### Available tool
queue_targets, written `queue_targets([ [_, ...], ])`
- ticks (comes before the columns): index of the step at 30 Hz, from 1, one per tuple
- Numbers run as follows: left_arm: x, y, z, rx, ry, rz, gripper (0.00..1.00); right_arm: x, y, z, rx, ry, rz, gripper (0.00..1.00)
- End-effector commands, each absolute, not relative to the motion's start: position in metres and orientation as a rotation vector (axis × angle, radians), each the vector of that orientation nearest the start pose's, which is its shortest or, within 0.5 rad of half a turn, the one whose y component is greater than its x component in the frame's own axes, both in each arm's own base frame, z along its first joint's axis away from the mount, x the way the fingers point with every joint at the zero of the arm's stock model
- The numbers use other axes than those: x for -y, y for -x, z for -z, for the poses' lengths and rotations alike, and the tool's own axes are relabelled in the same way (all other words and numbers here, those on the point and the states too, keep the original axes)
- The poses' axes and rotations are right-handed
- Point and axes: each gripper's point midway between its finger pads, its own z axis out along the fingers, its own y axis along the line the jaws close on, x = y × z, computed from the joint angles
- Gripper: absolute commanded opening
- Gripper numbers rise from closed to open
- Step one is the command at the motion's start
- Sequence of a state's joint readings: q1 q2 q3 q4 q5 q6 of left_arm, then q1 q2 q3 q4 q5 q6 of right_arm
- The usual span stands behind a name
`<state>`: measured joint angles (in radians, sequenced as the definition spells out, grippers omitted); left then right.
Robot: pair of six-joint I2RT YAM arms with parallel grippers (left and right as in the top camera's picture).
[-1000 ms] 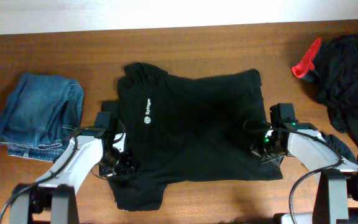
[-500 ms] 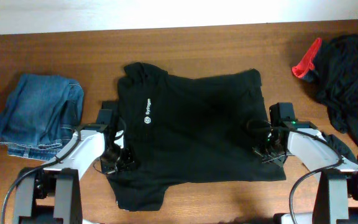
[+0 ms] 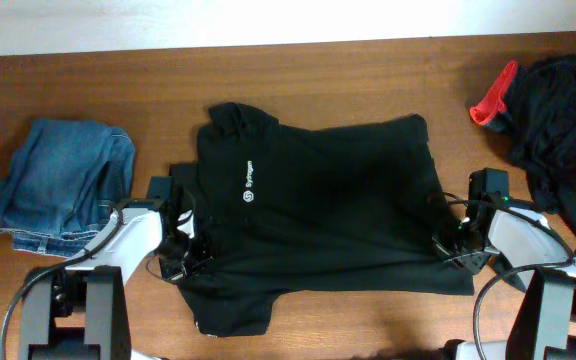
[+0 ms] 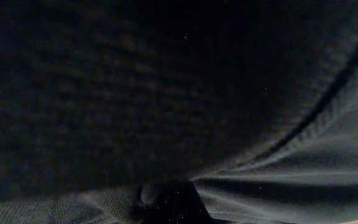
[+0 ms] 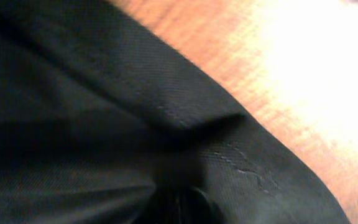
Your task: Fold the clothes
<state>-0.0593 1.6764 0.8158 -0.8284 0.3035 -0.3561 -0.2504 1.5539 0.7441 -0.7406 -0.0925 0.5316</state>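
a: so, where is the black shirt (image 3: 328,210) found?
b: it is spread flat on the wooden table (image 3: 348,75), chest up, with its white logo (image 3: 249,185) shown below the collar.
a: and how are the tools seen?
b: the left gripper (image 3: 183,262) is set on the shirt's left edge, the right gripper (image 3: 455,250) on its right edge near the hem. in both wrist views creases are drawn in toward the fingers, so each is taken as clenched on the shirt's cloth.
a: what else is noted?
b: folded blue jeans (image 3: 63,190) are laid left of the shirt; a heap of black garments (image 3: 563,130) with a red piece (image 3: 494,95) is piled to its upper right.
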Motion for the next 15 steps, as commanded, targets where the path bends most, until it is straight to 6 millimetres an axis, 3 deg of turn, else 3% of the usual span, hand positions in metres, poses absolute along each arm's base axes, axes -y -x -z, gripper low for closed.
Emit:
queue_targets([
  [1,0.031,-0.223,0.016,-3.246,0.507,0.165,0.01,0.032,-0.243,-0.009,-2.912,-0.93,-0.296,0.12],
  [5,0.034,-0.241,-0.021,-3.163,0.451,0.206,0.01,0.021,-0.263,-0.06,-2.767,-0.823,-0.422,0.18],
  [6,0.036,-0.249,-0.037,-3.11,0.42,0.219,0.01,0.014,-0.273,-0.087,-2.69,-0.731,-0.49,0.2],
  [10,0.047,-0.281,-0.075,-2.938,0.27,0.255,0.02,-0.001,-0.291,-0.143,-2.535,-0.513,-0.558,0.27],
  [14,0.06,-0.315,-0.094,-2.792,0.101,0.273,0.02,-0.015,-0.308,-0.162,-2.483,-0.342,-0.533,0.32],
  [15,0.066,-0.333,-0.097,-2.723,0.049,0.28,0.02,-0.02,-0.321,-0.161,-2.464,-0.302,-0.532,0.34],
])
